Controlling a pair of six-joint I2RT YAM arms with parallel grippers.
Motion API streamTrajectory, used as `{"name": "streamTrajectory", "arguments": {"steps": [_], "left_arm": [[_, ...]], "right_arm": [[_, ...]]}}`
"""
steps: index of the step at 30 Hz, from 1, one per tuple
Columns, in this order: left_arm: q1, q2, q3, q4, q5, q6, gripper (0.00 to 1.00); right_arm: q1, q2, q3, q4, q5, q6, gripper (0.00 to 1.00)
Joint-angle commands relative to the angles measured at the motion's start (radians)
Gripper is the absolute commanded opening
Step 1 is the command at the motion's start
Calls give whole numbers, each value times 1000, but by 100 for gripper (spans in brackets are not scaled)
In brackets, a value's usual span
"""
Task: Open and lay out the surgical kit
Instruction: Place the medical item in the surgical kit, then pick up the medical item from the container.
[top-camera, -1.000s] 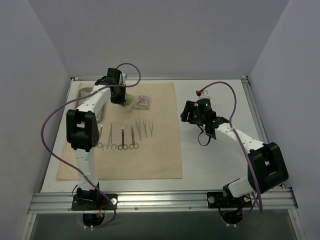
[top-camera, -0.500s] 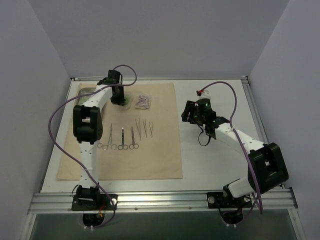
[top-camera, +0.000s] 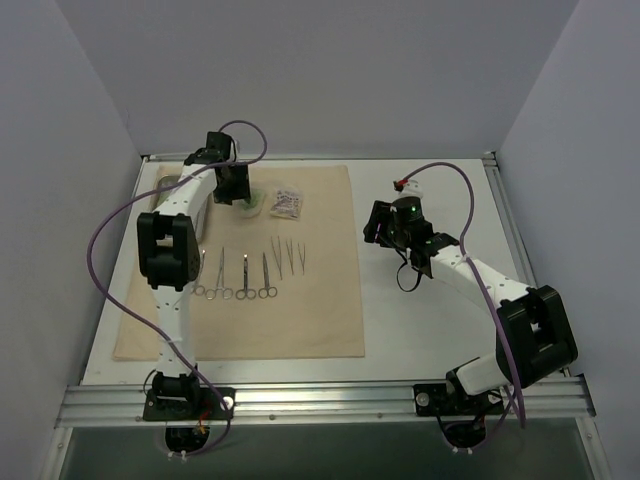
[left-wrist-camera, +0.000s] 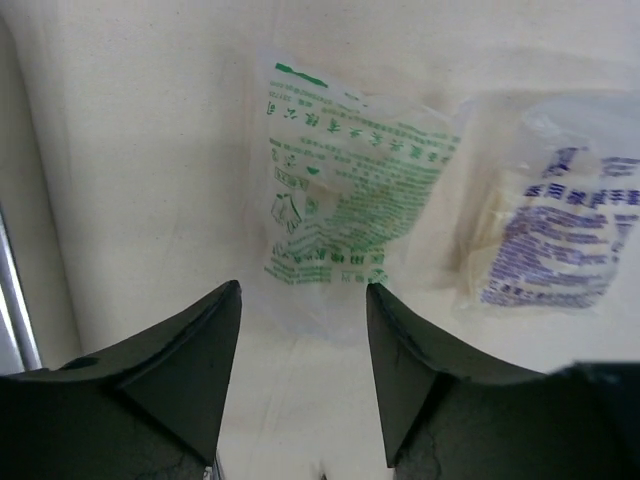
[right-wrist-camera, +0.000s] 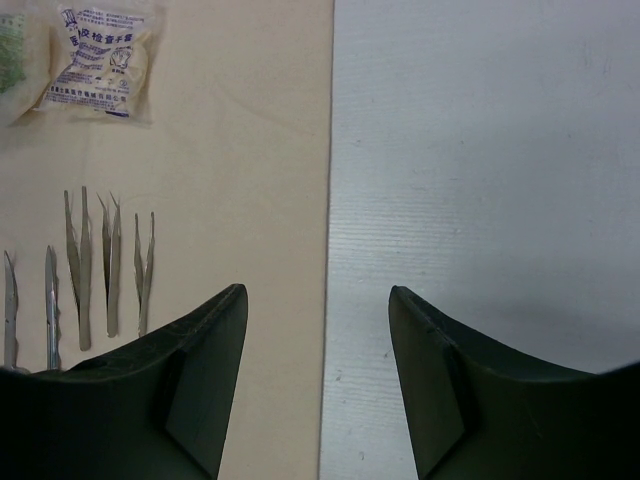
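the beige cloth wrap lies spread flat over the desk's left half. near its far edge lie a green-printed packet and a purple-printed packet side by side. scissor-like instruments and tweezers lie in a row mid-cloth.

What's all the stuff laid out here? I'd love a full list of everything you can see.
Cloth sheet: one, beige, spread flat over the left half of the table.
Table: one, white, metal rail along its near edge.
Scissor-like instruments: four, steel, in a row on the cloth, ring handles toward the near edge.
Tweezers: three, steel, side by side, right of the instruments.
Green-printed packet: one, clear, far end of the cloth, below the left pincer.
Blue-printed packet: one, clear, just right of the green one.
Steel tray: one, partly hidden behind the left arm, far left corner.
Left pincer: black, open, above the green packet.
Right pincer: black, open, above the cloth's right edge.
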Motion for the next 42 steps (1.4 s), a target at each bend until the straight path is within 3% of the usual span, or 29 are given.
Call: {"name": "streamTrajectory", "arguments": {"steps": [1, 9, 13, 18, 23, 29, 32, 34, 37, 42], "left_arm": [[12, -157, 55, -13, 44, 22, 63], [188, -263, 33, -1, 3, 121, 66], [239, -210, 62, -24, -127, 224, 67], [291, -61, 163, -91, -139, 275, 66], [313, 54, 234, -97, -151, 293, 51], [317, 138, 289, -100, -158, 330, 49], [317, 149, 282, -99, -152, 328, 35], [317, 130, 263, -93, -142, 321, 17], [317, 64, 202, -58, -117, 312, 4], [316, -62, 141, -47, -67, 263, 2]], "right_arm": [[-4, -35, 23, 2, 21, -2, 54], [-4, -26, 9, 21, 10, -1, 54], [-4, -13, 9, 29, 9, -1, 54], [-4, -3, 16, 28, 9, 1, 54], [-4, -21, 8, 15, 9, -1, 54], [-4, -33, 0, 6, 16, -1, 54], [-4, -35, 3, 5, 19, 3, 54], [-4, -36, 8, 0, 19, 3, 54], [-4, -39, 14, -6, 21, 1, 54], [-3, -32, 26, -5, 24, 0, 54]]}}
